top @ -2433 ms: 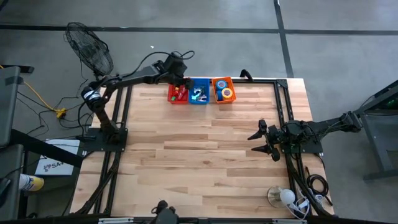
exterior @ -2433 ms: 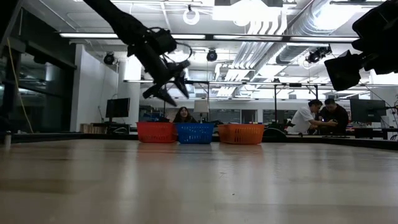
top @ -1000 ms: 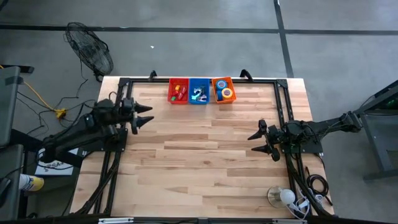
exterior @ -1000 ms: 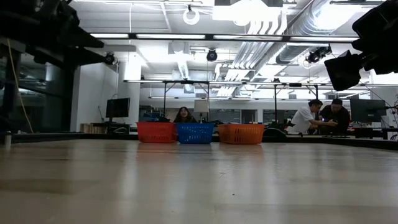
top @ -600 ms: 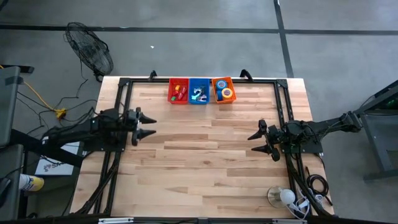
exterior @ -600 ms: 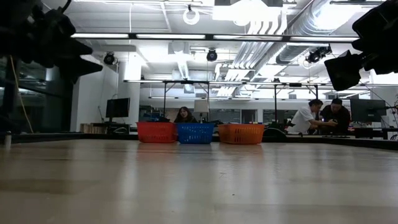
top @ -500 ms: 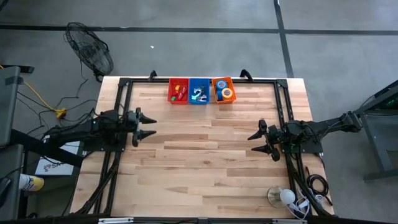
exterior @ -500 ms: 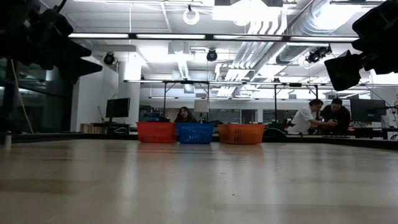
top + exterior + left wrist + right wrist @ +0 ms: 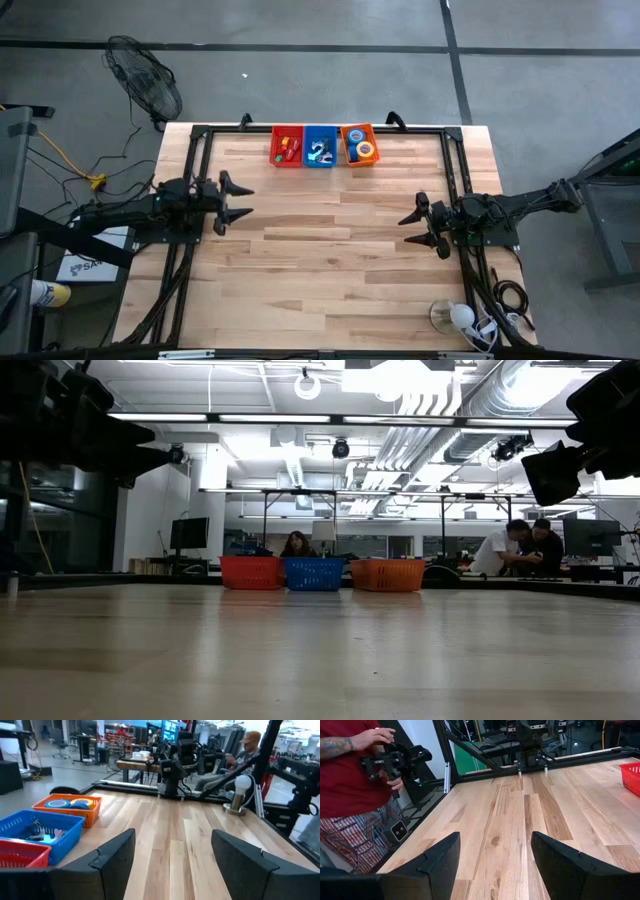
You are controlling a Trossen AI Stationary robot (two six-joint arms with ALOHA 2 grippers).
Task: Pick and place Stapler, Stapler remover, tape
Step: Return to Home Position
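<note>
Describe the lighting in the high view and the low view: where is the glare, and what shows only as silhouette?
High view: even light, no glare; the left gripper and right gripper read plainly, open, at the left and right sides of the table. Low view: the ceiling strip lights glare, the wood carries a pale sheen, and both grippers show as black silhouettes.

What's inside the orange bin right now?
The orange bin holds tape: a blue roll and a yellow roll show. Anything beneath them is covered, so the count is unclear.
</note>
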